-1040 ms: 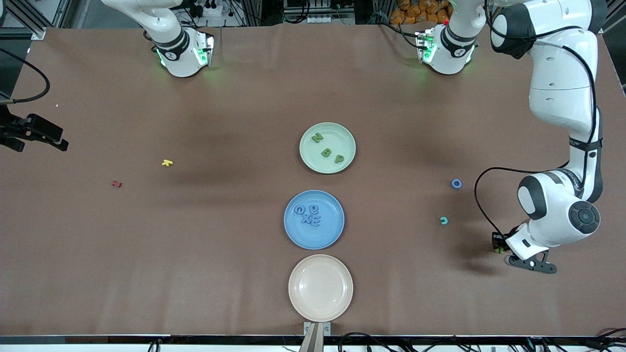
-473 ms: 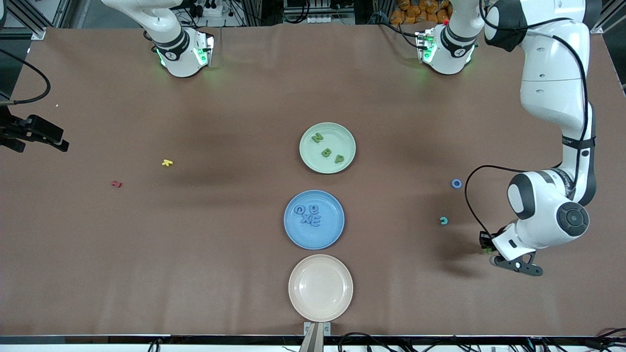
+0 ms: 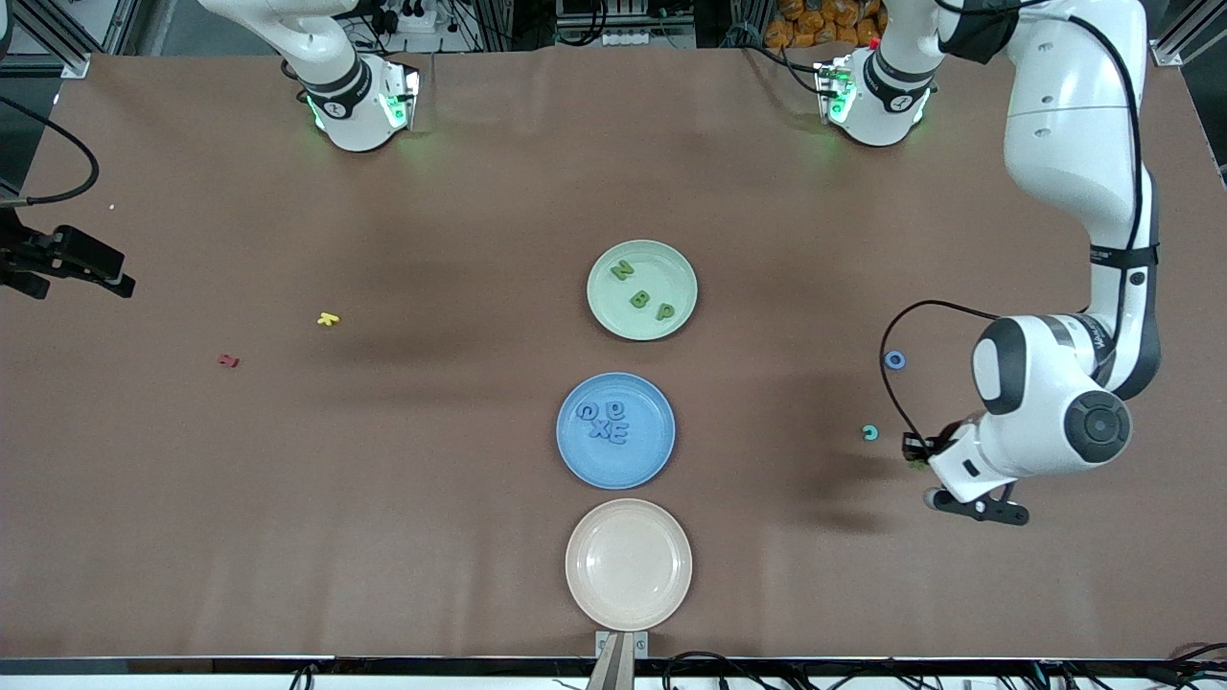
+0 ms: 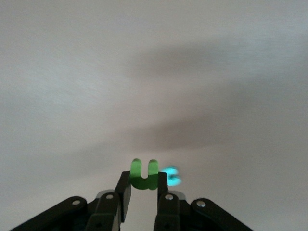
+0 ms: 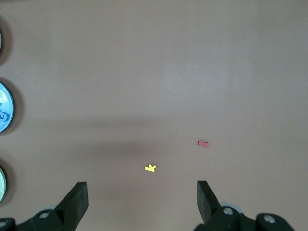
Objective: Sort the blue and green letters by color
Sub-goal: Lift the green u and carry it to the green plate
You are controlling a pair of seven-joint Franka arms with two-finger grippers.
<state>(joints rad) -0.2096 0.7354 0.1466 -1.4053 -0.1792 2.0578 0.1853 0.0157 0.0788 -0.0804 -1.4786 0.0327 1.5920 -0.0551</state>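
My left gripper (image 4: pixel 144 182) is shut on a leaf-green U-shaped letter (image 4: pixel 144 173), held upright between the fingertips. It hangs over bare table beside a teal letter (image 3: pixel 869 432), toward the left arm's end. In the front view the left gripper (image 3: pixel 916 458) shows under the wrist. A blue ring-shaped letter (image 3: pixel 894 359) lies farther from the camera than the teal one. The green plate (image 3: pixel 664 267) carries three green letters (image 3: pixel 639 299). The blue plate (image 3: pixel 613 468) holds several blue letters (image 3: pixel 604 422). My right gripper (image 5: pixel 140 198) waits high over the right arm's end, open and empty.
An empty beige plate (image 3: pixel 628 565) stands nearest the camera, in line with the other two plates. A yellow letter (image 3: pixel 328 319) and a red letter (image 3: pixel 228 360) lie on the brown table toward the right arm's end.
The left arm has swung toward the middle of the table, carrying the green letter closer to the teal letter. The right arm has not moved.
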